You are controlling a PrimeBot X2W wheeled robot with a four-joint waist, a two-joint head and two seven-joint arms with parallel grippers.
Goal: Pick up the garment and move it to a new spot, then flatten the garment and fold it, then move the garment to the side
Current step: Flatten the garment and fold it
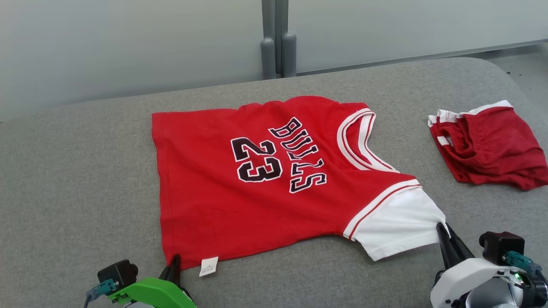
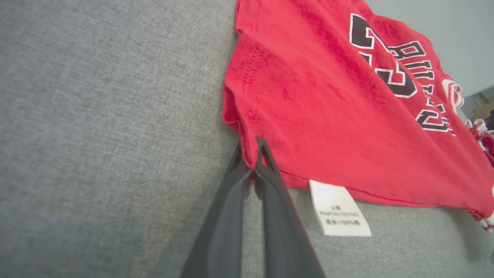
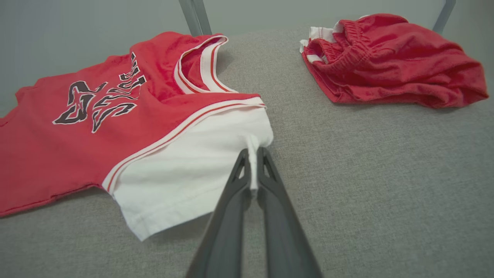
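I see a grey fabric-covered bench (image 1: 77,179) with a red jersey (image 1: 205,184) spread flat across its middle. Off to the right, apart from it, lies a bunched pair of red shorts (image 1: 492,149).

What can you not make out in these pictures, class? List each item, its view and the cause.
Care label: print too small to read, head view.
Red shorts: right side cut off by the frame edge, head view.
Jersey: back layer hidden beneath its front, every view.
Left hand: body cut off by the bottom edge, head view.
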